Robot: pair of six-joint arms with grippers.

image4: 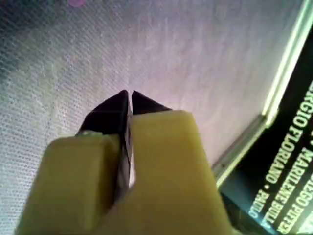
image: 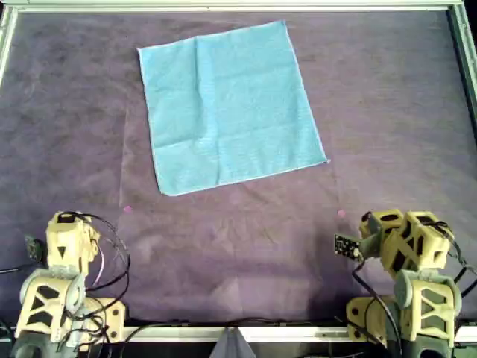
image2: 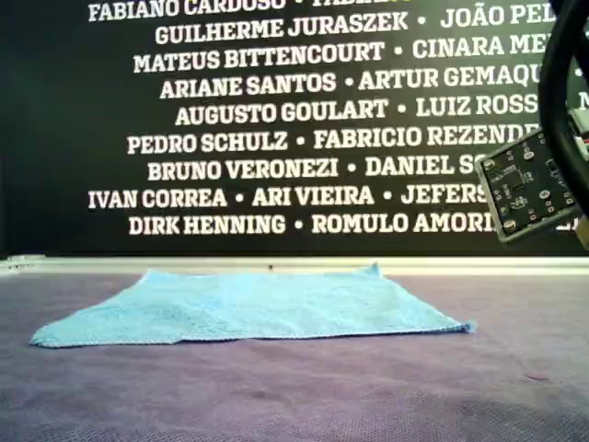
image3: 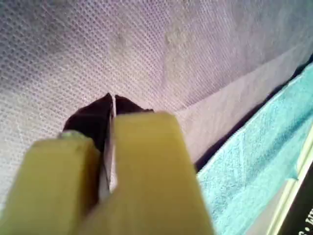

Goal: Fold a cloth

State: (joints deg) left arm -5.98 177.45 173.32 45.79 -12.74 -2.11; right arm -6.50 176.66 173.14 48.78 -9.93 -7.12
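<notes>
Purple felt mat (image: 373, 97) covers the whole counter, framed by a pale metal rim (image: 223, 6); behind it in the exterior view stands a black wall (image2: 276, 120) printed with white names.

Left fingers (image3: 110, 100) are pressed together with only a hairline seam between the dark tips, gripping nothing, and they hang over bare mat. Right fingers (image4: 129, 97) are likewise closed tip to tip and empty, over bare mat near the rim and the lettered wall. Both sit in yellow housings.

Outward from there, which arm is which cannot be matched with certainty from the wrist views (the left wrist view does catch the cloth's edge nearby). In the overhead view one arm (image: 63, 276) rests at the lower left corner and another arm (image: 406, 268) at the lower right, each well apart from the cloth.

Cloth (image: 229, 104) lies flat and unfolded on the mat, in the upper middle of the overhead view, turned slightly askew, one corner close to the far rim. In the exterior view it spreads low with faint ripples, and a small circuit board (image2: 529, 184) juts in at the exterior view's right
</notes>
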